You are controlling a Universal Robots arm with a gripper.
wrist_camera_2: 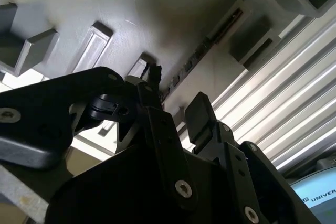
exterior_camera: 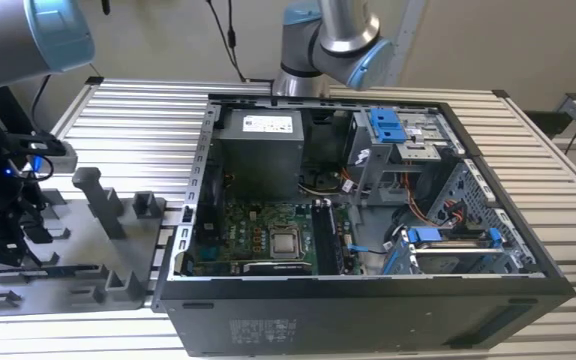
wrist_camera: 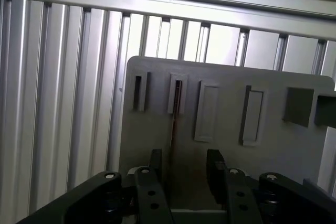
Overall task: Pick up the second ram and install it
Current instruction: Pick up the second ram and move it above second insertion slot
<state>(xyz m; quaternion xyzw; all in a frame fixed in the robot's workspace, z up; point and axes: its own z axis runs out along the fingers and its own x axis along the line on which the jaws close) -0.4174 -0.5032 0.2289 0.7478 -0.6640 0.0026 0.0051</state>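
Note:
The second ram [wrist_camera: 172, 109] stands on its thin edge in a slot of the grey fixture plate [wrist_camera: 226, 82]. In the second wrist view the second ram [wrist_camera_2: 205, 45] is a dark strip with a row of chips. My gripper [wrist_camera: 185, 165] is open just above the plate, one black finger on each side of the ram's near end. The ram lies closer to one finger [wrist_camera: 155, 162] than to the other, and I see no contact. In the exterior view my gripper [exterior_camera: 10, 241] hangs over the plate [exterior_camera: 78, 232] at the exterior view's left, beside the computer case.
An open computer case [exterior_camera: 368, 300] fills the middle of the exterior view, with its motherboard [exterior_camera: 268, 240] and memory slots [exterior_camera: 328, 236] facing up. Grey posts and blocks [exterior_camera: 98, 199] stand on the fixture plate. The ribbed metal table [exterior_camera: 138, 120] surrounds both.

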